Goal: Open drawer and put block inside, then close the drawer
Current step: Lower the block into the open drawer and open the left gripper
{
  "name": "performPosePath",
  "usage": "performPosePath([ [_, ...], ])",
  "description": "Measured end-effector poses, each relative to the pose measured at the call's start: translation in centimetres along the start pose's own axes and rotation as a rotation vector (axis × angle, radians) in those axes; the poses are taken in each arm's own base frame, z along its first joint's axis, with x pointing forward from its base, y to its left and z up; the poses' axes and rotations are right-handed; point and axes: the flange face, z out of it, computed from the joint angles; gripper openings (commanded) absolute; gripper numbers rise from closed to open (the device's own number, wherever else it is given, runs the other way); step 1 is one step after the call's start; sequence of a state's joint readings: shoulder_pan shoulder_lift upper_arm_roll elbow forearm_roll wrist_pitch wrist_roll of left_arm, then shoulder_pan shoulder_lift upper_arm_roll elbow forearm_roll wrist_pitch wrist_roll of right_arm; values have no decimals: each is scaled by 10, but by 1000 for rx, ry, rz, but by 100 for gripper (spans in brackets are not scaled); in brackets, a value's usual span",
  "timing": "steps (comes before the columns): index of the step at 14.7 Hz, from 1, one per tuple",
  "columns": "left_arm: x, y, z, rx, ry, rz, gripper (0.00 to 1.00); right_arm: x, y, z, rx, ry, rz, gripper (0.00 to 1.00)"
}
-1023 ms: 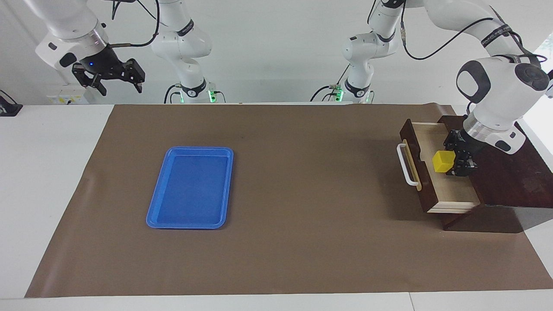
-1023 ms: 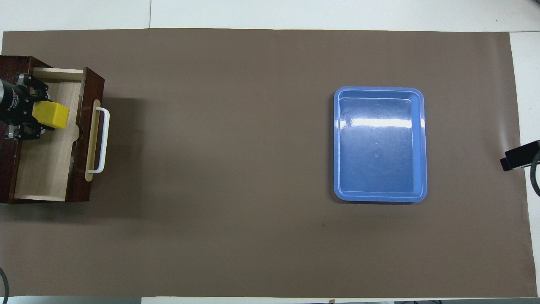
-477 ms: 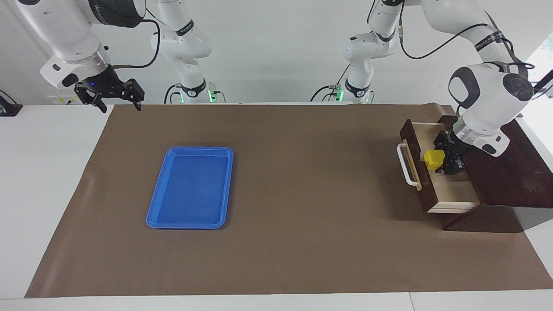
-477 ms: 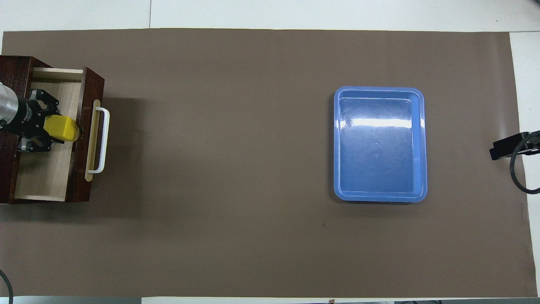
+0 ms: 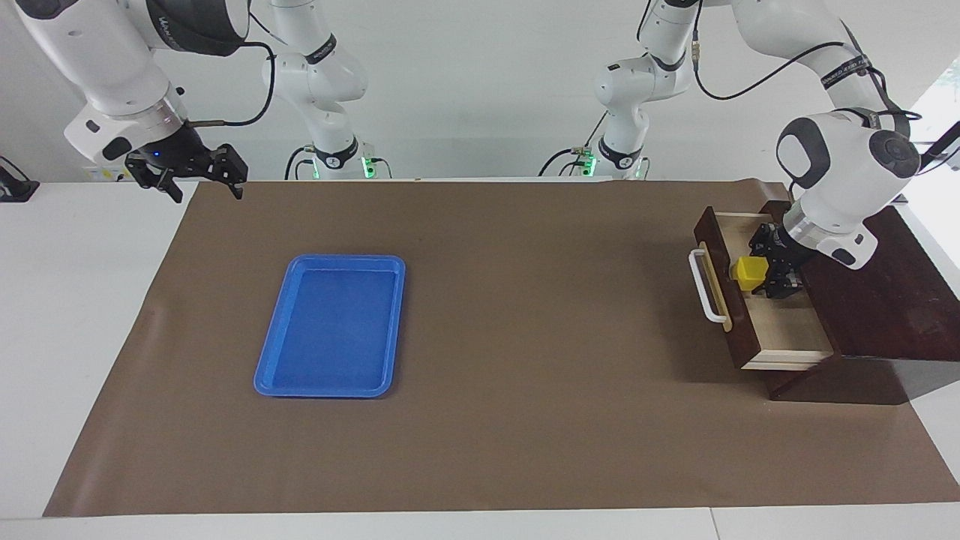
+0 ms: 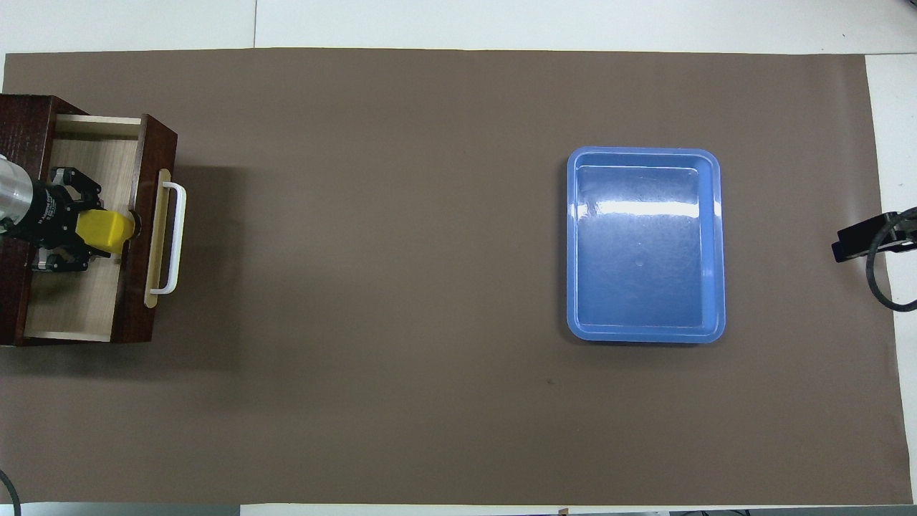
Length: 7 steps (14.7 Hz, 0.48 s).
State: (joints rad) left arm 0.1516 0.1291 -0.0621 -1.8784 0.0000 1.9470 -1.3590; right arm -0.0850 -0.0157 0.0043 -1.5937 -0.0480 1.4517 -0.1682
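Drawer [image 5: 780, 330] in the facing view stands pulled out at the left arm's end of the counter [image 5: 75, 315], its white handle [image 5: 703, 286] toward the middle. The left hand [image 5: 759, 274] is down inside it, clamped on the yellow block [image 5: 750, 271], which sits low against the inner face of the drawer front; whether it rests on the floor I cannot tell. The right hand [image 5: 201, 178] waits, fingers spread wide and empty, over the counter's edge at its own end. A blue tray [image 5: 330, 325] lies empty on the brown mat [image 5: 525, 420].

From overhead, the block [image 6: 104, 231] shows within the pale wood, just beside the front panel, with the left hand [image 6: 92, 231] around it. Only a dark tip of the right hand [image 6: 860, 242] appears.

Opening looks done and the block is inside; releasing it, withdrawing and pushing the drawer [image 6: 79, 301] shut remain.
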Motion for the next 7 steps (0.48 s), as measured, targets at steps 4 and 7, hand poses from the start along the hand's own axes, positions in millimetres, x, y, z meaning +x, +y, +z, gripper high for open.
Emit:
performPosePath([
  [4, -3, -5, 7, -6, -1, 3, 0, -2, 1, -14, 2, -9, 2, 100],
  [7, -5, -7, 7, -11, 0, 6, 92, 0, 1, -16, 2, -11, 3, 100],
])
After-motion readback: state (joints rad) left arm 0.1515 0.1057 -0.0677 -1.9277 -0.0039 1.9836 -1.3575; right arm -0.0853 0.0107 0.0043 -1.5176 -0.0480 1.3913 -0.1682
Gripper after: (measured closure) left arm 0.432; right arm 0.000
